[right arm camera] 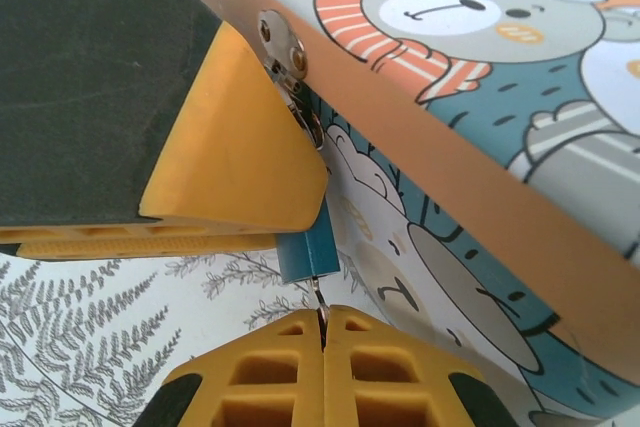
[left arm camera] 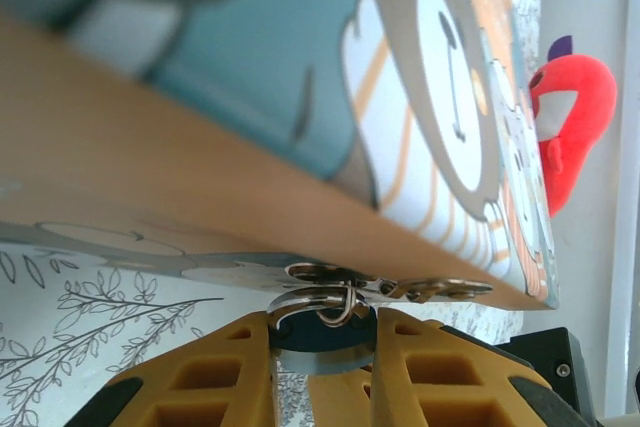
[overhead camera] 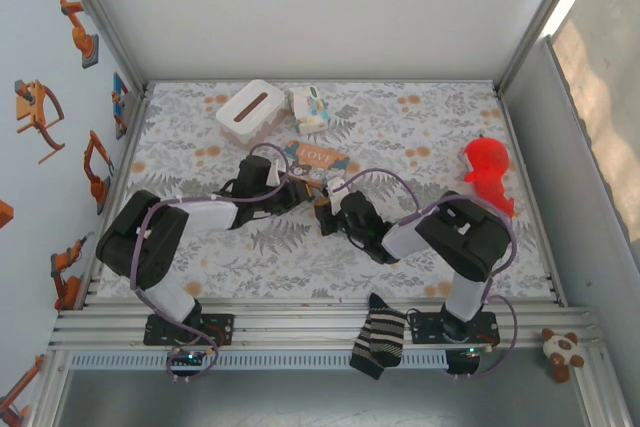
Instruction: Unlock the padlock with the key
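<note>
Right under your right wrist camera, the right gripper [right arm camera: 325, 332] has its yellow fingers pressed together on the thin silver key [right arm camera: 320, 299], which reaches up to the underside of the blue padlock [right arm camera: 303, 247]. The left wrist camera gives you what that angle hides: the left gripper [left arm camera: 322, 342] clamped on the padlock's body, its shackle [left arm camera: 340, 305] hooked through the hasp [left arm camera: 400, 289] of the cartoon-bear box [left arm camera: 300, 97]. That box is shut, so you cannot tell its contents; from above it sits mid-table on the leaf-print cloth [overhead camera: 420, 237], with a white tissue box [overhead camera: 250, 112] behind, a red plush [overhead camera: 487, 172] at right and a striped sock [overhead camera: 380, 339] on the front rail [overhead camera: 300, 322].
</note>
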Controlling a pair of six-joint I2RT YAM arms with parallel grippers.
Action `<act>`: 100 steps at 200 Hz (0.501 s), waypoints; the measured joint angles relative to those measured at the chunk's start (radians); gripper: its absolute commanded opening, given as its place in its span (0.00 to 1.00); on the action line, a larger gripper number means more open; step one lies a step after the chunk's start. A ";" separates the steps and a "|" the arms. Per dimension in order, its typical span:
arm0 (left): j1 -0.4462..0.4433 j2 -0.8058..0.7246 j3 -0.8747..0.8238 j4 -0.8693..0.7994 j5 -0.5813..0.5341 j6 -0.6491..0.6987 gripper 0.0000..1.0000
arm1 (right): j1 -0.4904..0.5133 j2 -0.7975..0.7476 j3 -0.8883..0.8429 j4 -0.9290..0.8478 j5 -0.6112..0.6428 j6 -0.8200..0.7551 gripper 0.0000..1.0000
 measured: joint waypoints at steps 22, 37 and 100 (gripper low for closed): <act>0.000 0.024 0.000 0.011 -0.005 -0.004 0.26 | 0.001 0.036 -0.001 0.033 0.005 0.036 0.00; 0.000 0.045 0.000 0.027 -0.006 -0.012 0.29 | 0.001 0.062 -0.001 0.058 0.011 0.058 0.00; -0.026 0.052 -0.015 0.043 0.026 -0.039 0.53 | 0.004 0.125 -0.009 0.183 0.026 0.131 0.00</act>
